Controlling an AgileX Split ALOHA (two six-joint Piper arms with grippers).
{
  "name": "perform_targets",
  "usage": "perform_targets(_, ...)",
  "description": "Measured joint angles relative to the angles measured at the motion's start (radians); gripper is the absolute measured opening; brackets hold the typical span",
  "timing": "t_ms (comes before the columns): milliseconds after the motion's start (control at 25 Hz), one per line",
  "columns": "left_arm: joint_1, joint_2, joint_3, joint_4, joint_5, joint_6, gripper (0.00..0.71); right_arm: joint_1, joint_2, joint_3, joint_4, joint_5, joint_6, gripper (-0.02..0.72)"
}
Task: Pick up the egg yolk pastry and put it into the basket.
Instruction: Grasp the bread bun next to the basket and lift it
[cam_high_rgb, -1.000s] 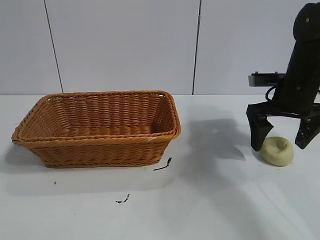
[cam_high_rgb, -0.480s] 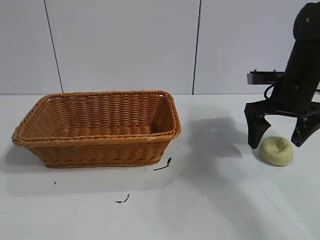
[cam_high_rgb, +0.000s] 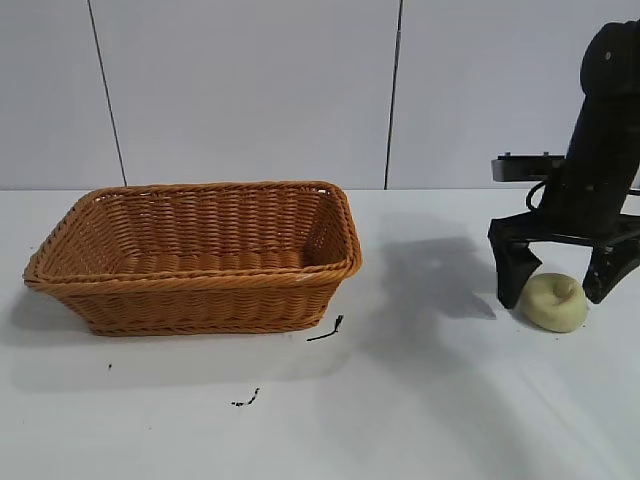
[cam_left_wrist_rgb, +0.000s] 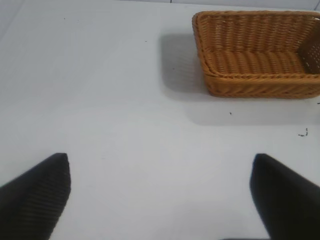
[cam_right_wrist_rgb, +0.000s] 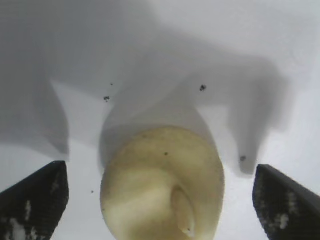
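Note:
The egg yolk pastry (cam_high_rgb: 553, 301), a pale yellow bun with a knob on top, lies on the white table at the right. My right gripper (cam_high_rgb: 560, 290) is open and straddles it, one finger on each side, with gaps to the bun. In the right wrist view the pastry (cam_right_wrist_rgb: 162, 182) lies between the two dark fingertips (cam_right_wrist_rgb: 37, 197). The orange-brown wicker basket (cam_high_rgb: 200, 282) stands empty at the left and also shows in the left wrist view (cam_left_wrist_rgb: 260, 82). My left gripper (cam_left_wrist_rgb: 160, 195) is open over bare table, out of the exterior view.
Small dark crumbs (cam_high_rgb: 327, 330) lie on the table in front of the basket's right corner, with more (cam_high_rgb: 245, 400) nearer the front. A grey panelled wall stands behind the table.
My right gripper has lowered a little around the pastry, its fingertips now nearer the table. The pastry and basket have not moved.

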Motion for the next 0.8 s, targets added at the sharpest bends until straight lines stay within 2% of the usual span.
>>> perform_targets(280, 0.0, 0.0, 0.0, 0.0, 0.0, 0.0, 0.696, 0.0, 0.0, 0.0, -0.001, 0.017, 0.0, 0.623)
perform_targets(360, 0.0, 0.0, 0.0, 0.0, 0.0, 0.0, 0.696, 0.0, 0.0, 0.0, -0.001, 0.028, 0.0, 0.548)
perform_targets(560, 0.0, 0.0, 0.0, 0.0, 0.0, 0.0, 0.696, 0.0, 0.0, 0.0, -0.001, 0.035, 0.0, 0.26)
perform_targets(640, 0.0, 0.0, 0.0, 0.0, 0.0, 0.0, 0.696, 0.0, 0.0, 0.0, -0.001, 0.036, 0.0, 0.177)
perform_targets(720, 0.0, 0.0, 0.0, 0.0, 0.0, 0.0, 0.696, 0.0, 0.0, 0.0, -0.001, 0.037, 0.0, 0.13)
perform_targets(800, 0.0, 0.0, 0.0, 0.0, 0.0, 0.0, 0.696, 0.0, 0.0, 0.0, -0.001, 0.037, 0.0, 0.118)
